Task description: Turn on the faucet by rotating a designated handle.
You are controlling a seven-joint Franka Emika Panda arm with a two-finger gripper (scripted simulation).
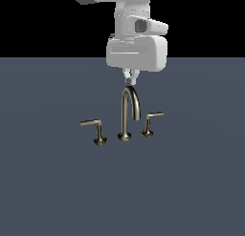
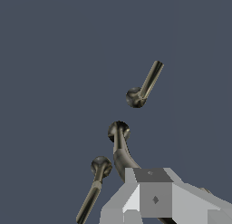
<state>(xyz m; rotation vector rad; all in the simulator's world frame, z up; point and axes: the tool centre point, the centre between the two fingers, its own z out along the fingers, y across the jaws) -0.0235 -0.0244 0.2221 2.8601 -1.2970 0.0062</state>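
Exterior view, left to right. Longer-bar lever (image 1: 97,131) stands at the exterior view's left on the flat grey bench (image 1: 48,182), bar pointing left from a slim stem. Next, the faucet (image 1: 128,113): arched gooseneck spout rising from a flared base, at centre. Just right of it, apart from the spout, the handle (image 1: 150,123): short thin bar on a slim flared stem, bar angled up to the right.

Gripper (image 1: 130,80) hangs directly above the top of the spout arch, fingertips drawn close together, nothing between them; contact with the arch cannot be told.

Wrist view: the three bases sit in a line on the bench, with the gripper body low in frame.
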